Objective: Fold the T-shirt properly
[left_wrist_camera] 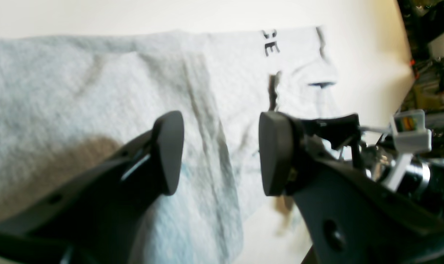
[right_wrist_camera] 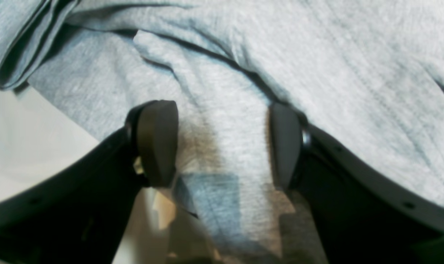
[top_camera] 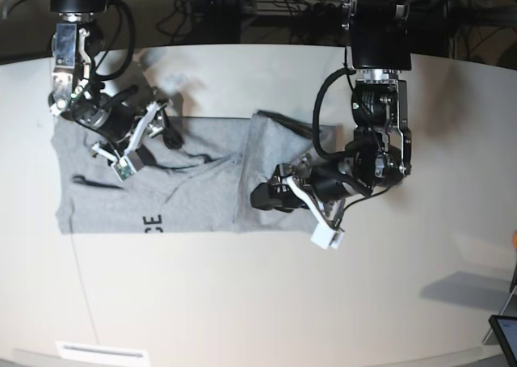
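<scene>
The heather-grey T-shirt lies flat on the white table, with black lettering near its front edge. Its right part is folded over onto the body. My left gripper is open well above the folded part. In the left wrist view, the left gripper has wide-apart pads over the T-shirt, and the lettering shows beyond. My right gripper is at the shirt's far edge. In its wrist view the right gripper stands open over wrinkled T-shirt cloth.
Cables and equipment crowd the space behind the table's far edge. A dark flat device pokes in at the front right corner. A white strip lies at the front left edge.
</scene>
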Tool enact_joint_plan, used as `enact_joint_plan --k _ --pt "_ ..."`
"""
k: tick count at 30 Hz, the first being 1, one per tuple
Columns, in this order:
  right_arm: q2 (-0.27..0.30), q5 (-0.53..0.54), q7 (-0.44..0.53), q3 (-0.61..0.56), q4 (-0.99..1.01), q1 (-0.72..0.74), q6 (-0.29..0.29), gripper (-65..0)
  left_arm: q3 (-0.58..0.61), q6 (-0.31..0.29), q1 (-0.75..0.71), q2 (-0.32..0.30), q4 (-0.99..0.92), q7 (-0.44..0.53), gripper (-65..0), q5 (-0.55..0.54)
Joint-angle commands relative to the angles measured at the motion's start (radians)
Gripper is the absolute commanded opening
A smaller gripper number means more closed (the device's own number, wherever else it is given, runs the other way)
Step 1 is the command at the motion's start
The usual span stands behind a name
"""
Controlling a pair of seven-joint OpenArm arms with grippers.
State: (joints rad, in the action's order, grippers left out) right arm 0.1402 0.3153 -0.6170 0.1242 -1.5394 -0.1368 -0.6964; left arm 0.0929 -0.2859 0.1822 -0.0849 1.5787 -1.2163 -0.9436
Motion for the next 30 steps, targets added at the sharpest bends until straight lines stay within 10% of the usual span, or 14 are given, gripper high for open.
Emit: enact_joint_plan --k 1,9,19,30 --pt "0.008 0.005 -0.004 0.004 -0.008 0.006 -0.002 -27.7 -0.005 -0.002 0.007 -0.014 0.05 0.019 -33.3 -0.027" --pt "0.008 0.005 -0.004 0.004 -0.016 0.007 -0.002 -27.7 -0.006 0.001 -0.088 -0.057 0.142 0.017 -33.4 -0.01" --pt "0.009 0.005 -0.005 -0.001 -0.18 -0.001 -0.002 -27.3 -0.018 0.0 -0.131 -0.086 0.272 0.017 -33.4 0.456" --pt "0.008 0.006 -0.128 -0.093 -0.27 0.095 -0.002 -27.1 -0.264 0.0 -0.29 -0.255 0.276 0.022 -33.4 0.469"
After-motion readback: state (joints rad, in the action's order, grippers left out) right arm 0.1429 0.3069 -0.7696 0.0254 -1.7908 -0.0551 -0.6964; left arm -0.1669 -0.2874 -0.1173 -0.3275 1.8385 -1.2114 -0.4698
